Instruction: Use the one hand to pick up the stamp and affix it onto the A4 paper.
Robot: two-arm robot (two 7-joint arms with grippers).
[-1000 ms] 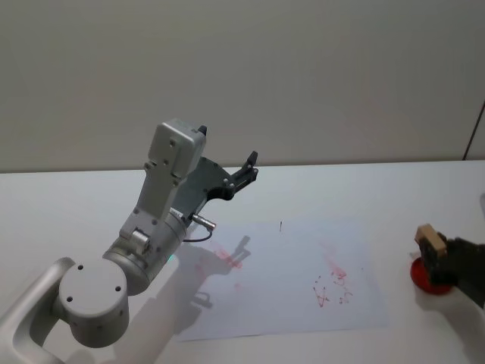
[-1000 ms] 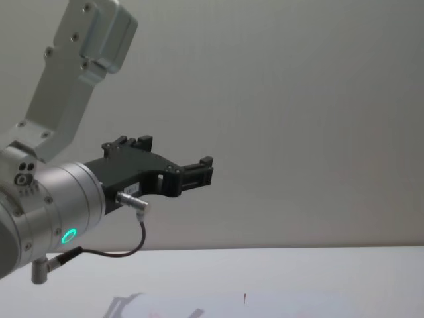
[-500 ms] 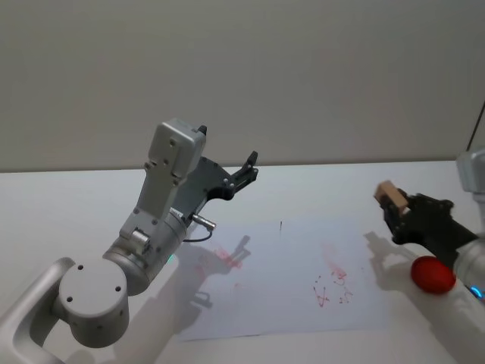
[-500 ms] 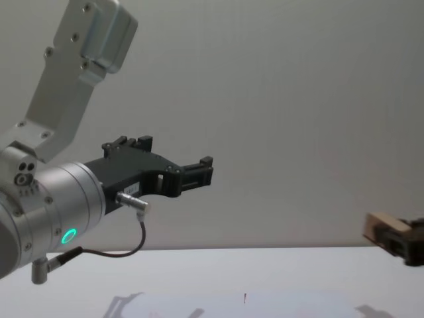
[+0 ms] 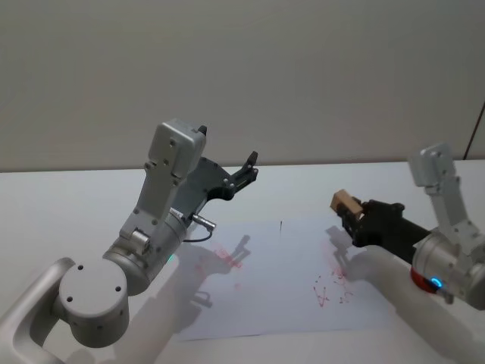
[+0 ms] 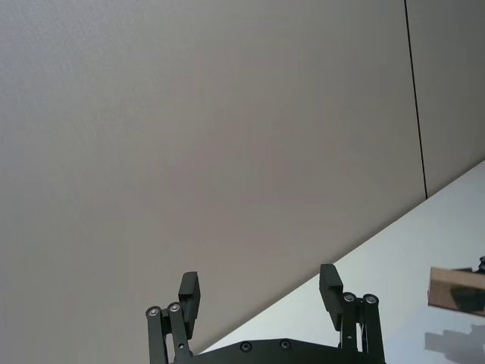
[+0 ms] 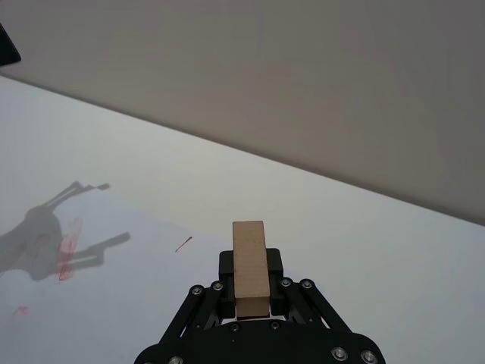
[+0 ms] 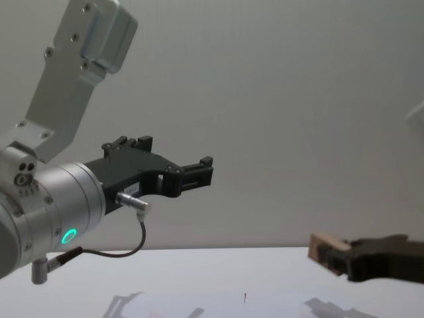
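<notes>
The right pincer (image 5: 353,220) is clamped behind the tan block end of the stamp (image 5: 345,203), seemingly light, stiff and securely held, above the A4 paper (image 5: 280,296) on the worktop (image 5: 76,205); the left pincer (image 5: 248,168) hangs parked, fingers apart.

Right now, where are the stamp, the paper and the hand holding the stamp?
stamp (image 7: 250,262), right wrist view, middle of its wooden block.
A4 paper (image 5: 276,296), head view, a bare white patch.
right gripper (image 5: 355,218), head view, between its fingertips clamping the stamp.
</notes>
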